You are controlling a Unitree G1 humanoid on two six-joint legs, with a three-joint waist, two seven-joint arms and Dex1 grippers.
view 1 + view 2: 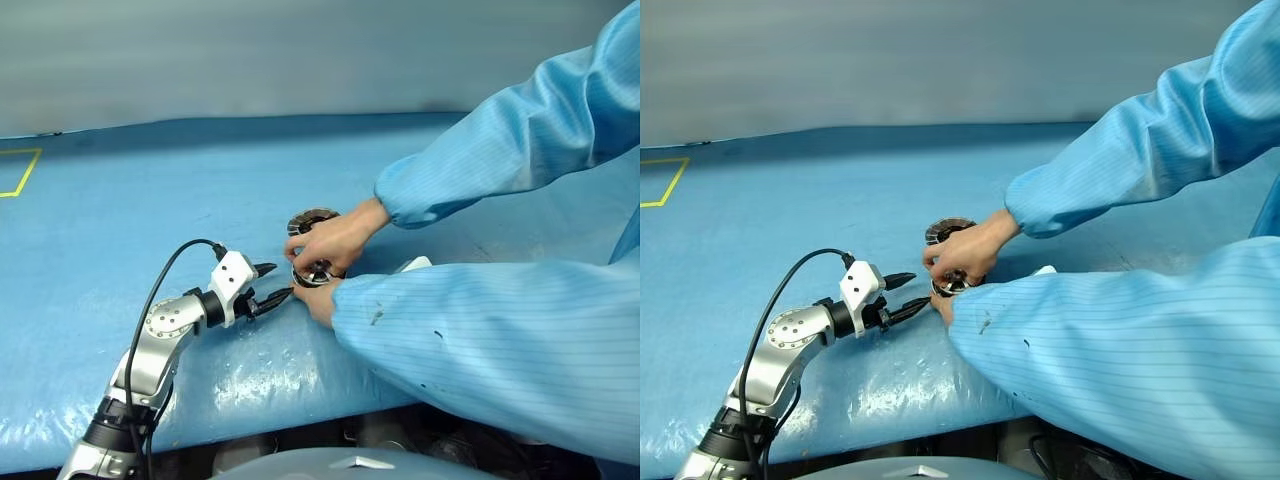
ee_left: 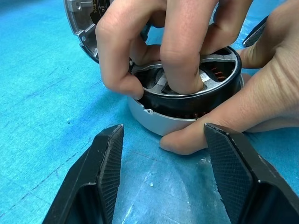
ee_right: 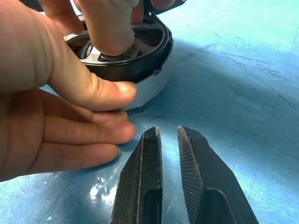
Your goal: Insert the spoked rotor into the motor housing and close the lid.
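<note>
Left claw (image 2: 161, 172) agape, empty; right claw (image 3: 168, 135) seemingly closed.

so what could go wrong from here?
1. The person's hands are on the spoked rotor in the motor housing, right ahead of the left gripper, whose fingers are open; closing or advancing could pinch them.
2. The lid leans behind and may get knocked.

Spoked rotor (image 2: 187, 95) in motor housing (image 2: 156, 122); lid (image 1: 311, 219) behind.
</note>
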